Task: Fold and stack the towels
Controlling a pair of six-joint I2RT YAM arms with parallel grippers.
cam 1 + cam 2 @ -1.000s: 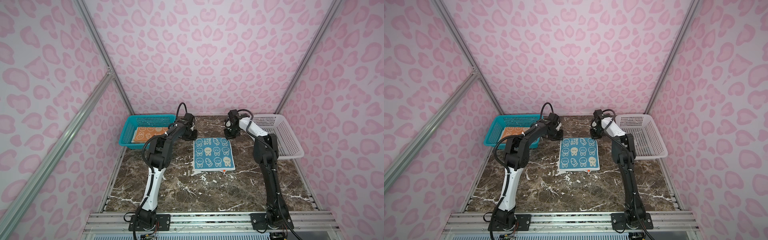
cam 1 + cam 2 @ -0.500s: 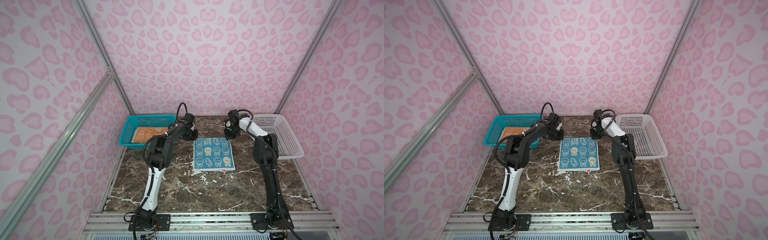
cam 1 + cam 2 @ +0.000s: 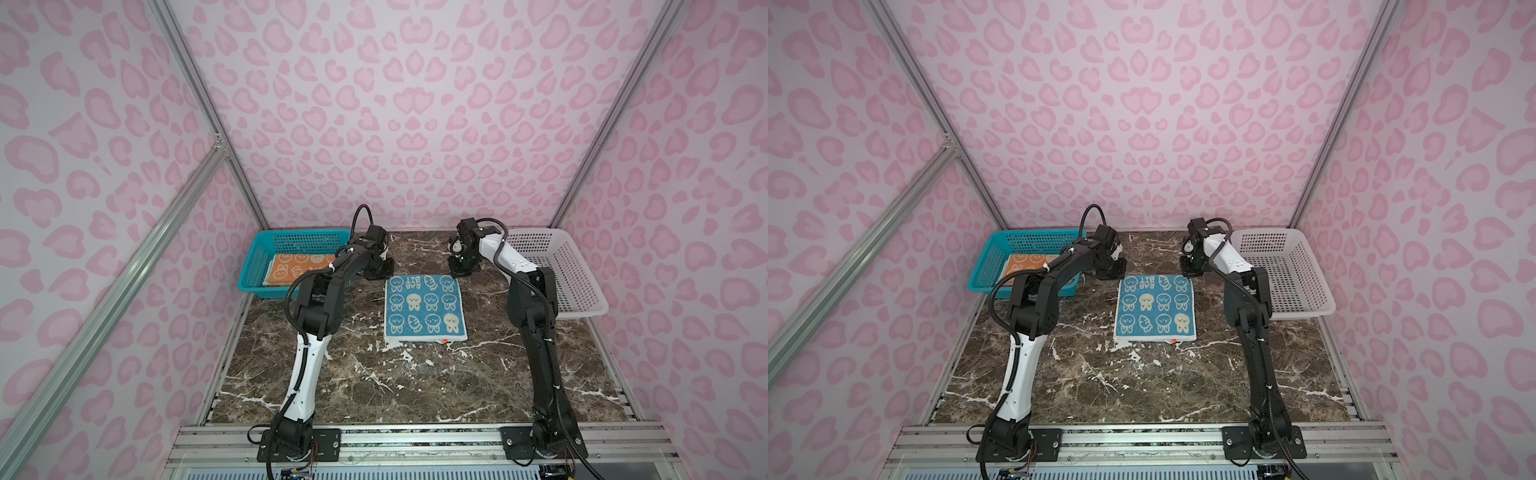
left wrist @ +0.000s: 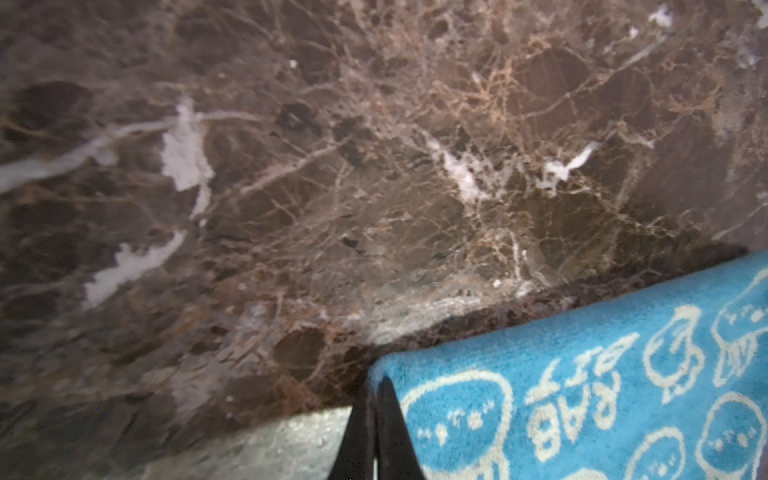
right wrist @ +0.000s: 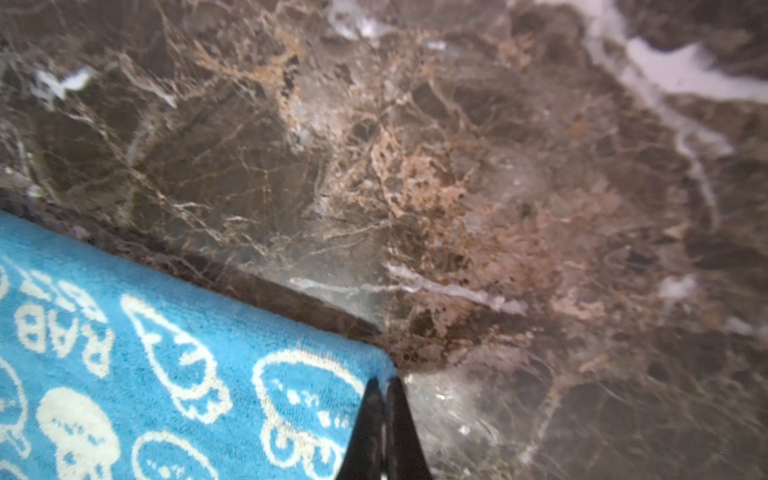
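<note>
Item: blue rabbit towel (image 3: 424,307), flat at centre of marble tabletop (image 3: 374,386). Soft, light, limp terry (likely sags); take by corners. Grips: left gripper (image 4: 376,432), right gripper (image 5: 384,428), each pinched shut on 1 far corner.

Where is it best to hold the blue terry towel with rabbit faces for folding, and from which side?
Probably its two far corners, from above: the blue terry towel lies flat on the brown marble table, so only corners can be pinched. The left tool and right tool are shut there.
</note>
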